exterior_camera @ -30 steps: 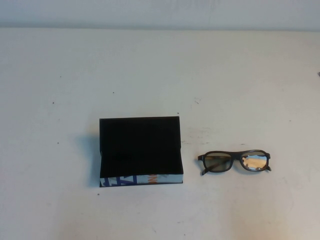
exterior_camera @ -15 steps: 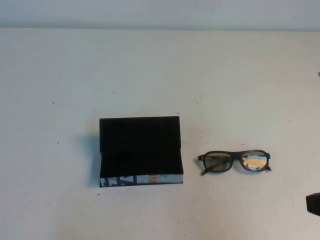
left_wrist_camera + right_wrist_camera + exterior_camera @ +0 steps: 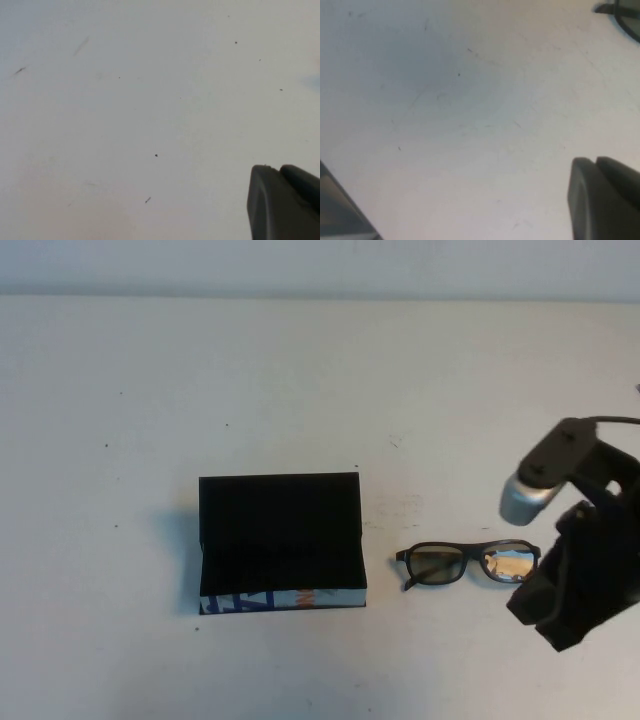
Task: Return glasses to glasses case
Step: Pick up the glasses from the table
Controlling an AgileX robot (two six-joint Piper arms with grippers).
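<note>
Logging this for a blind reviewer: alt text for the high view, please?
An open black glasses case sits on a white table, with the glasses lying to its right, outside it. The right arm's pincer is at the right edge beside the glasses, not touching them; the left pincer is not in this view.

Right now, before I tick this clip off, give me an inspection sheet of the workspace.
Surface: pale table, small dark specks and scuffs.
Job's things: glasses case open, lid up, nothing seen inside; glasses on the table to its right, apart from it, folded.
Clutter: nothing seen.
Grippers: right gripper shut, empty, above the table near the right end of the glasses; left gripper over bare table, not in the high view.
Cables: one dark cable at the right arm.
Surroundings: light wall strip behind the table.
</note>
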